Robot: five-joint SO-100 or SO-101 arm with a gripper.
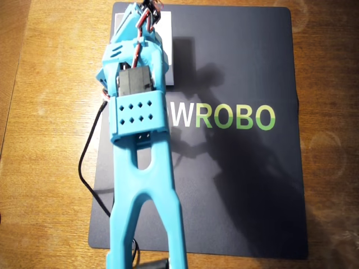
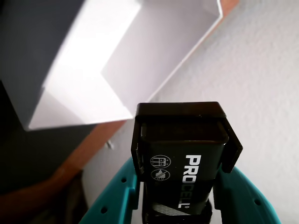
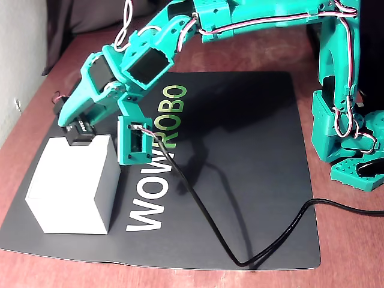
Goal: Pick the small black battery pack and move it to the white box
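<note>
In the wrist view the small black battery pack (image 2: 182, 158), with white "PROCELL" lettering, sits clamped between my teal fingers (image 2: 110, 200). My gripper (image 2: 182, 186) is shut on it. The white box (image 2: 112, 70) lies just ahead with its open inside facing the camera. In the fixed view my gripper (image 3: 77, 123) holds the battery pack (image 3: 80, 128) at the far top rim of the white box (image 3: 66, 186), a little above it. In the overhead view the arm hides the gripper and the pack, and only a part of the white box (image 1: 178, 61) shows beside the arm.
A black mat (image 3: 240, 150) with "WOWROBO" lettering covers the wooden table. A black cable (image 3: 204, 210) runs from the wrist across the mat and off to the right. The arm's base (image 3: 345, 132) stands at the right. A pale wall (image 3: 18, 54) is at the left.
</note>
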